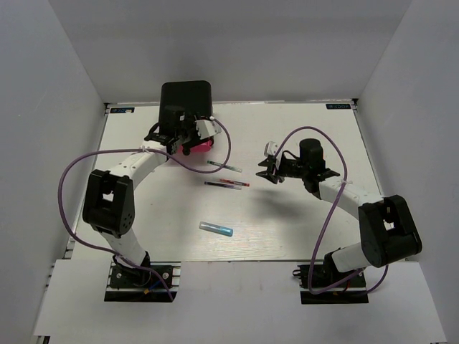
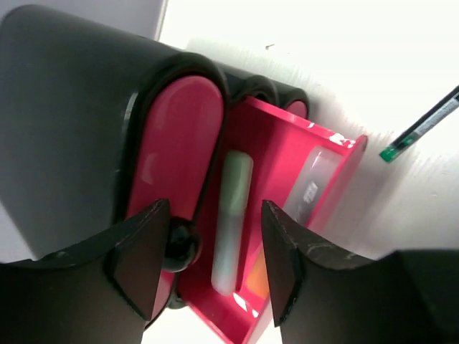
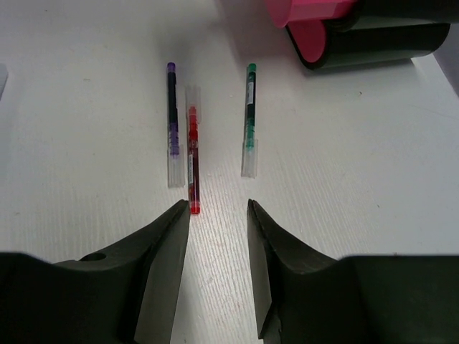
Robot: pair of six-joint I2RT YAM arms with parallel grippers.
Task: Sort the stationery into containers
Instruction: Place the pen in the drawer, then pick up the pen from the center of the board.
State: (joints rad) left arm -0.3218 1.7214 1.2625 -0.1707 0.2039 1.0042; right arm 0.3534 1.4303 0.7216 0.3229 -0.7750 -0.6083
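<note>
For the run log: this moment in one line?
left gripper open at open drawer, pale marker inside | right gripper open near red pen | blue marker unsorted

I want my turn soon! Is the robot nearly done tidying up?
Not yet. Done: a pale marker lies in the open pink drawer. In hand: nothing; the left gripper is open over that drawer, the right gripper open too. Left: the green pen, red pen, purple pen and blue marker on the table.

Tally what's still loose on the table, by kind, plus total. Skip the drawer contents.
Thin plastic pens: 3 (thin purple pen, thin red pen, thin green pen)
Stubby markers: 1 (stubby light-blue plastic marker)
Total: 4
</note>
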